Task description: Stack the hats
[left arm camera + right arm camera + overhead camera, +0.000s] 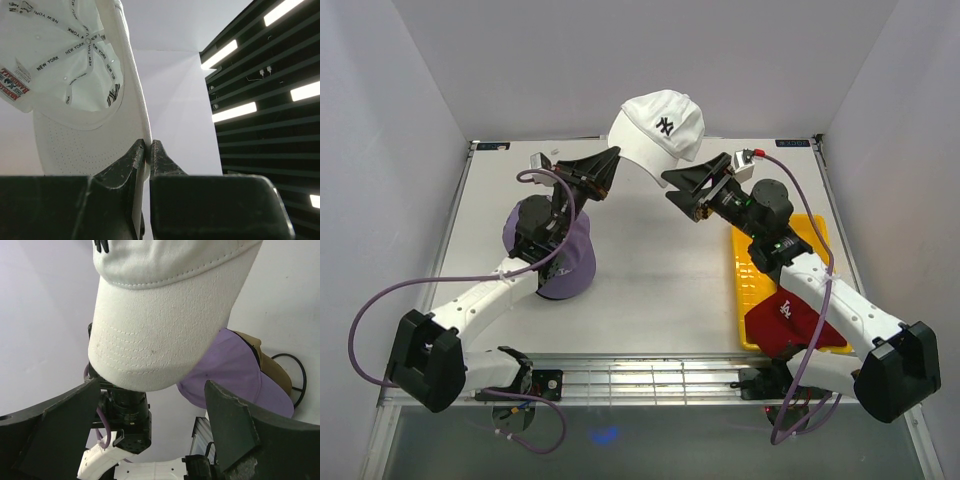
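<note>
A white hat with a dark NY logo (660, 125) hangs in the air above the back of the table. My left gripper (612, 158) is shut on the edge of its brim; the left wrist view shows the brim (142, 115) pinched between the jaws (147, 150) and the hat's inside (75, 60). My right gripper (678, 190) is open just right of the hat; in the right wrist view its jaws (152, 390) stand wide apart below the brim (160, 335), not touching it. A lavender hat (570, 255) sits at the left over a tan one (267, 362). A dark red hat (785, 315) lies at the right. No black hat shows.
A yellow tray (815, 235) lies at the right under the dark red hat and my right arm. My left arm (535, 235) reaches over the lavender hat. White walls close the table's left, back and right sides.
</note>
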`<state>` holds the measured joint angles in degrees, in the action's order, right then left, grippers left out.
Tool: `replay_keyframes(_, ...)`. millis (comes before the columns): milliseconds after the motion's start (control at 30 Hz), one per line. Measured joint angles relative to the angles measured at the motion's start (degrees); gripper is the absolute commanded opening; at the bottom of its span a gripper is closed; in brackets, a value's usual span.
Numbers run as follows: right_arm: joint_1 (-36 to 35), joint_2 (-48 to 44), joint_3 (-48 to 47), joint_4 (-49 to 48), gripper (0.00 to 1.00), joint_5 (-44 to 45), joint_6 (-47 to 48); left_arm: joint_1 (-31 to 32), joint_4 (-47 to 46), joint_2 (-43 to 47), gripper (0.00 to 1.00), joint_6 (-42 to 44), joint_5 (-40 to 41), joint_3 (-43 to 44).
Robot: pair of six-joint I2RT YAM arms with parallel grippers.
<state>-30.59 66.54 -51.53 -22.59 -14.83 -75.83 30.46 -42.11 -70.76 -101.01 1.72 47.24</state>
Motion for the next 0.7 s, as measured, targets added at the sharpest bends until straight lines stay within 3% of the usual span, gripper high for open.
replay_keyframes(533,-2.2,4.0,0.3,-7.6,0.9,2.5,-2.6,0.0,-1.7,0.9,0.0,-3.6,-0.9,-2.6)
replay_keyframes(700,-2.3,5.3,0.5,-10.3,0.98,3.1,-4.3,0.0,-1.7,1.4,0.0,-4.2,-0.9,-3.2)
